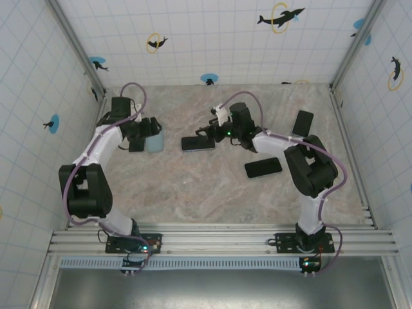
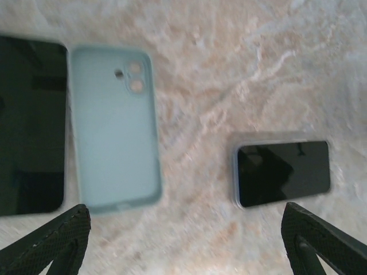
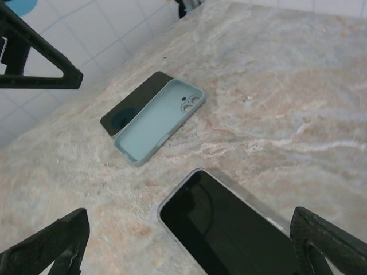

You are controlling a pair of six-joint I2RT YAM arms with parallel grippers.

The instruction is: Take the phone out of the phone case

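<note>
An empty light blue phone case lies flat on the marble table, inside up, with a bare black phone right beside it on its left. My left gripper hovers over them, open, with nothing between its fingers. In the top view the case lies just under the left gripper. A second black phone in a clear grey-edged case lies screen up below my right gripper, which is open and empty above it. That phone lies mid-table, beside the right gripper.
Two more dark phones lie on the right: one near the right arm's elbow, another by the right wall. Tiled walls close in the table on three sides. Bare marble stretches across the near half.
</note>
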